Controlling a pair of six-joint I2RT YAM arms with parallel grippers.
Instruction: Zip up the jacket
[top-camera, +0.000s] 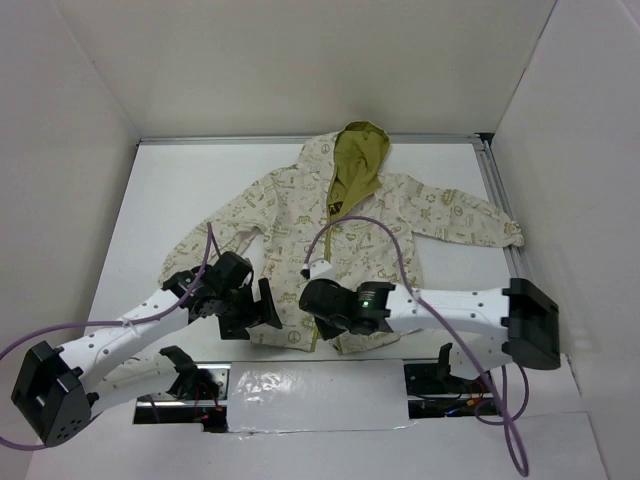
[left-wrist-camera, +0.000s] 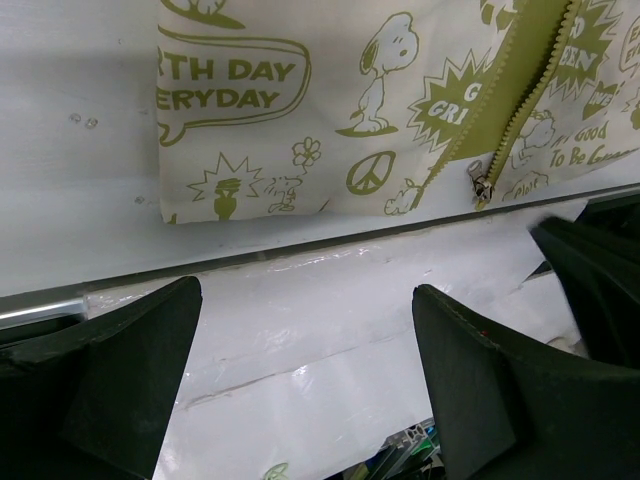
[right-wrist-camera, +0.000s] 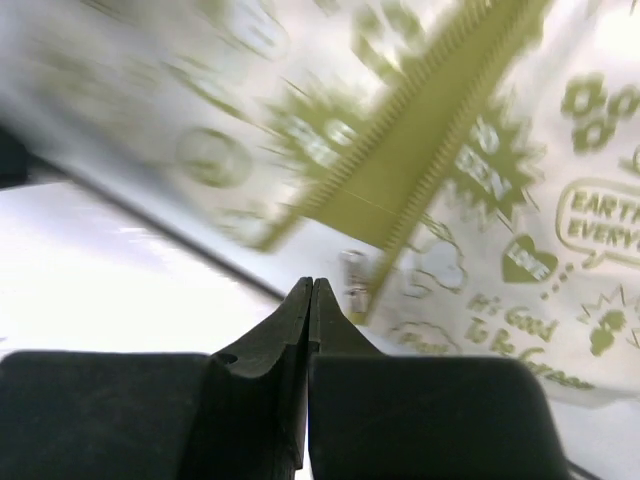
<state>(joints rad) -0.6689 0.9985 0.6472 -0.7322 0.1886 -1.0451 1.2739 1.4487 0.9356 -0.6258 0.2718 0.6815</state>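
The cream jacket (top-camera: 300, 215) with olive-green prints lies flat on the white table, hood away from me, front open along the olive zipper. My left gripper (top-camera: 262, 312) is wide open and empty at the hem's near left. In the left wrist view its fingers (left-wrist-camera: 110, 385) frame the shiny plastic sheet below the hem (left-wrist-camera: 290, 130), and the metal zipper pull (left-wrist-camera: 483, 182) lies at the hem's bottom right. My right gripper (top-camera: 312, 298) is over the zipper's bottom end. In the right wrist view it (right-wrist-camera: 311, 287) is shut on nothing, with the zipper pull (right-wrist-camera: 353, 284) just right of the tips.
White enclosure walls stand on three sides. A shiny taped plastic sheet (top-camera: 300, 385) covers the near table edge between the arm bases. An aluminium rail (top-camera: 500, 200) runs along the right side. Purple cables (top-camera: 380, 230) loop over the jacket.
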